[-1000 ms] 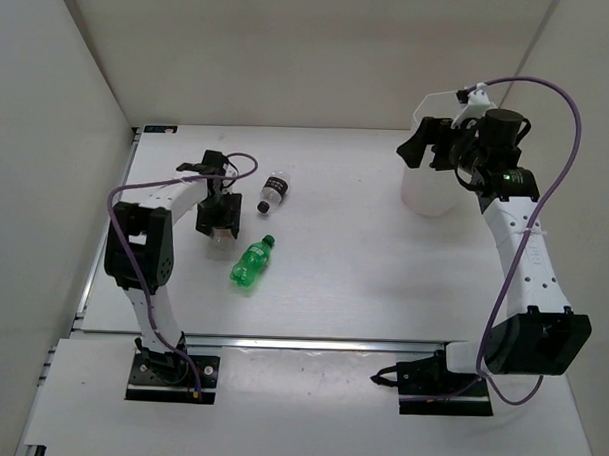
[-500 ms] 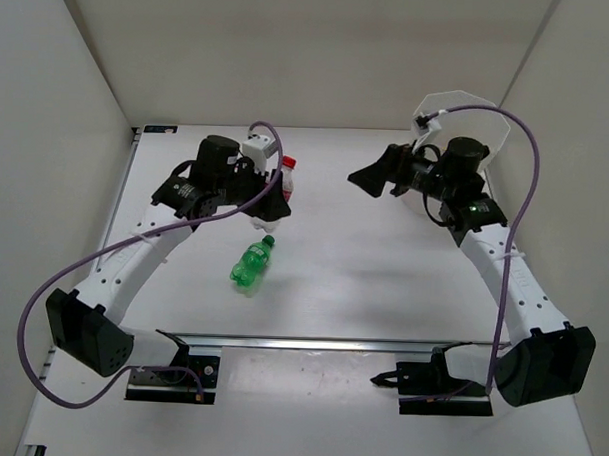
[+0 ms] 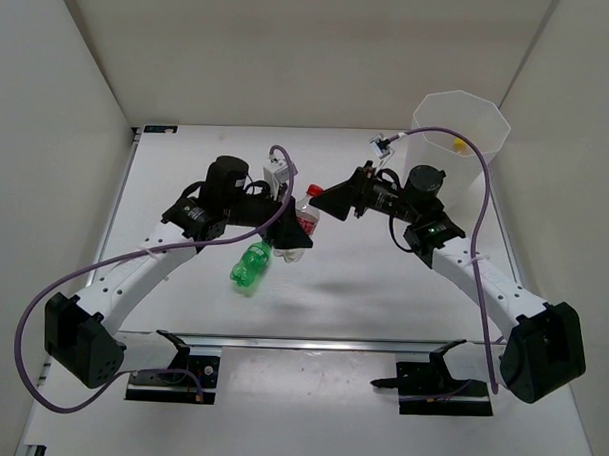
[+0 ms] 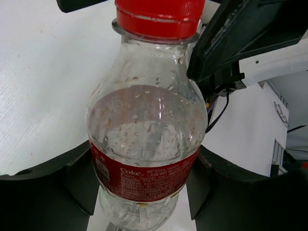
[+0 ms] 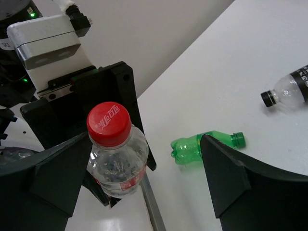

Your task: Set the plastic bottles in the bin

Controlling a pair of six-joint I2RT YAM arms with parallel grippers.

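My left gripper (image 4: 144, 185) is shut on a clear plastic bottle (image 4: 147, 130) with a red cap and red label, held upright above the table's middle (image 3: 305, 220). My right gripper (image 5: 142, 180) is open and faces the left one. The bottle's capped top (image 5: 109, 124) stands between its wide-apart fingers, close to the left finger (image 5: 57, 175). A green bottle (image 3: 250, 266) lies on the table below the left arm, also seen in the right wrist view (image 5: 202, 147). A black-labelled bottle (image 5: 288, 91) lies further off. The bin (image 3: 459, 143) stands at the far right.
Something yellow (image 3: 457, 145) shows inside the bin. White walls close in the table on the left, back and right. A metal rail (image 3: 310, 343) runs along the near edge between the arm bases.
The left arm has lifted the red-capped bottle and carried it right, toward the middle. The right arm has swung left from the bin to meet it.
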